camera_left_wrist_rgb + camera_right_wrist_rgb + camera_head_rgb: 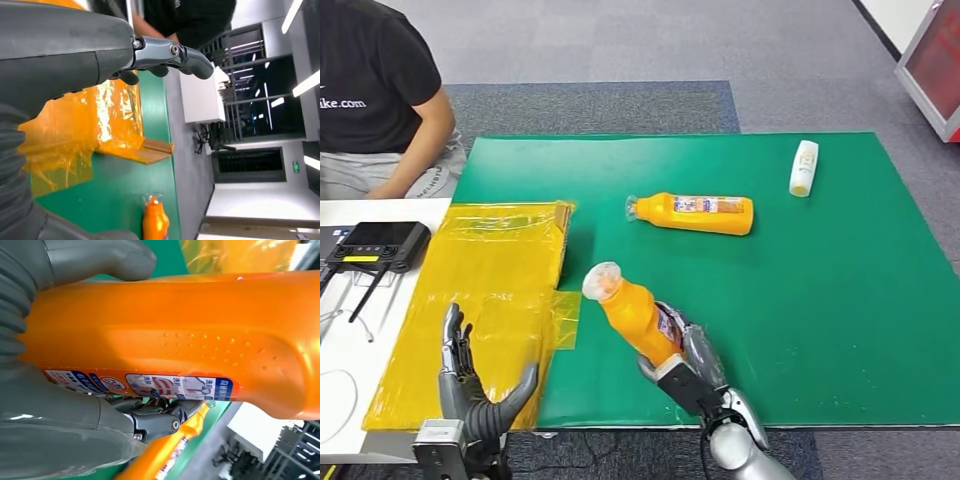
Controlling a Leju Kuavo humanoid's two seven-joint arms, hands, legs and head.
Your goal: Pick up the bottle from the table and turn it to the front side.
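The bottle was lifted and tilted, its base between the right hand's closed fingers. The left hand was spread, empty, above yellow film. Turning might let the smooth bottle slip out.

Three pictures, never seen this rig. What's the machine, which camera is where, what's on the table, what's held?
A humanoid robot with two arms and many-fingered hands. The head view looks down from its body; the other two come from cameras at each wrist, turned sideways. On the green mat lie an orange bottle and a small white bottle; yellow film covers the surface beside the mat. The right hand holds a second orange bottle, the held bottle, tilted. The left hand is open, holding nothing. A person sits at far left.
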